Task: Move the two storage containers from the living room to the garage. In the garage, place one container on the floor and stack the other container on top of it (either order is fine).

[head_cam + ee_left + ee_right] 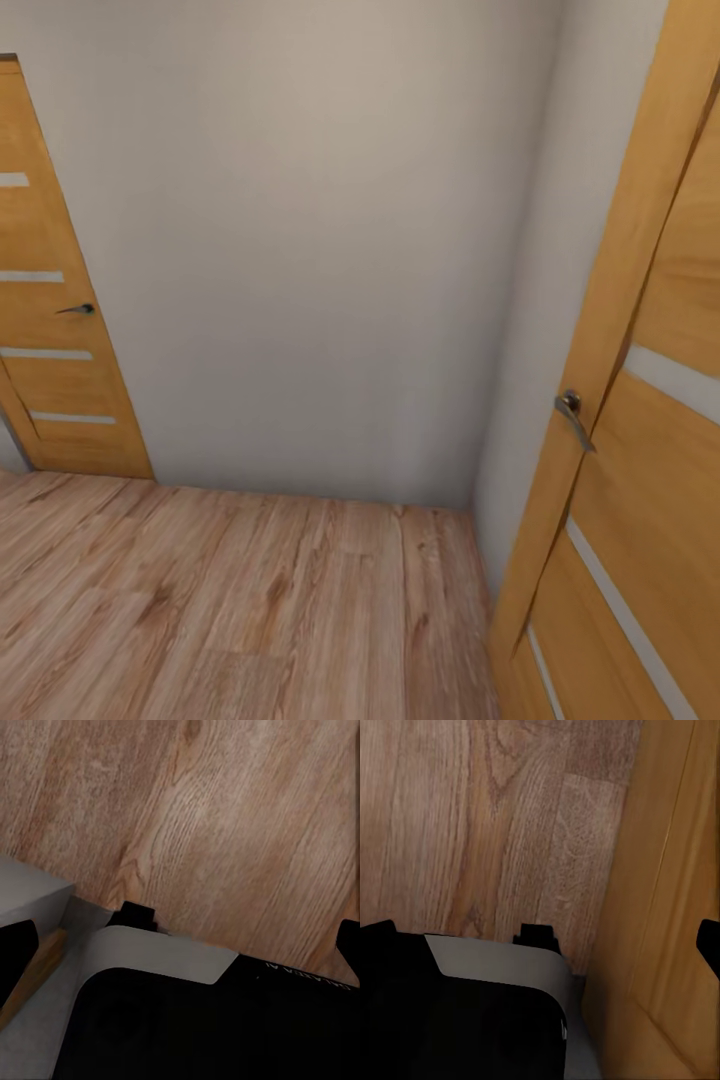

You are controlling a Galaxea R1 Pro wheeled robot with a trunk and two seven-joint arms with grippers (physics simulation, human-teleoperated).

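**Robot facing a wall corner between two wooden doors**

From the head view, a plain pale wall (320,250) stands straight ahead and meets a second wall (545,300) in a corner toward the right. Light wood plank flooring (230,610) runs up to the foot of both. The open stretch of planks is widest at the left and narrows toward the corner.

There are two doors, both honey-coloured wood with pale horizontal strips. The left door (50,330) sits at the far left edge of the wall ahead, with a small dark lever handle (77,310). The right door (650,420) is much nearer and hems in the right side, its metal handle (572,415) jutting toward the open floor.

The wrist views look down where the head view does not. The left wrist view shows planks (210,817), the robot's dark base (225,1027) with a grey rim, and a grey wall foot (26,889) close beside it. The right wrist view shows planks (472,817), the same dark body (450,1012), and the wooden door face (667,907) just beside it.

Dark finger tips poke in at the edges of both wrist views; whether either pair of jaws is apart or together I cannot tell. The flooring matches the living room's, while the storage containers are somewhere out of sight.
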